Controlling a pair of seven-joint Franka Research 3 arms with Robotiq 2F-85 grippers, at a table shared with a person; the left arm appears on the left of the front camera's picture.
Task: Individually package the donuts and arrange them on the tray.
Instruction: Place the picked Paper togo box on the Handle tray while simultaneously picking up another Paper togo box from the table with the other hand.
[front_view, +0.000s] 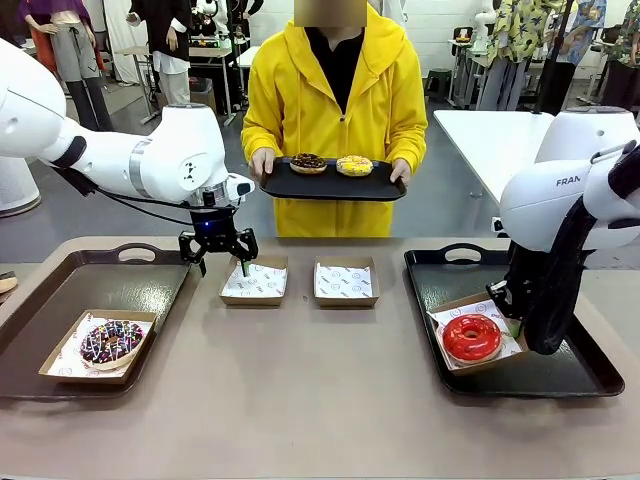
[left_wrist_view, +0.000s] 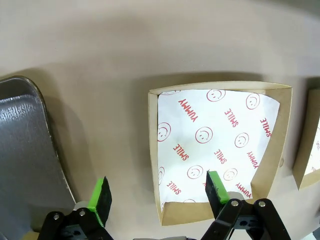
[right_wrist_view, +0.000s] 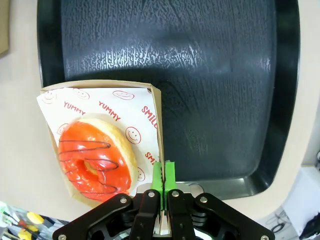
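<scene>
Bright, even indoor light falls from above on the worktop (front_view: 320, 400). The front view is sharp, with a soft shadow beneath my left arm (front_view: 150, 160), and shapes swell near that picture's borders. Under my left pincer (left_wrist_view: 158, 189) the worktop is dimmer. A broad, soft-edged shadow lies across it, and a darker band hugs the outer wall of the open box (left_wrist_view: 215, 145). The left tray (left_wrist_view: 25, 150) gleams pale grey there. Below my right pincer (right_wrist_view: 164, 175) the right tray (right_wrist_view: 200, 75) carries a dull sheen on its pebbled surface, and its rims bow outward. The red donut (right_wrist_view: 107, 150) shows soft glossy highlights. The bottom corners of that view are blurred.
</scene>
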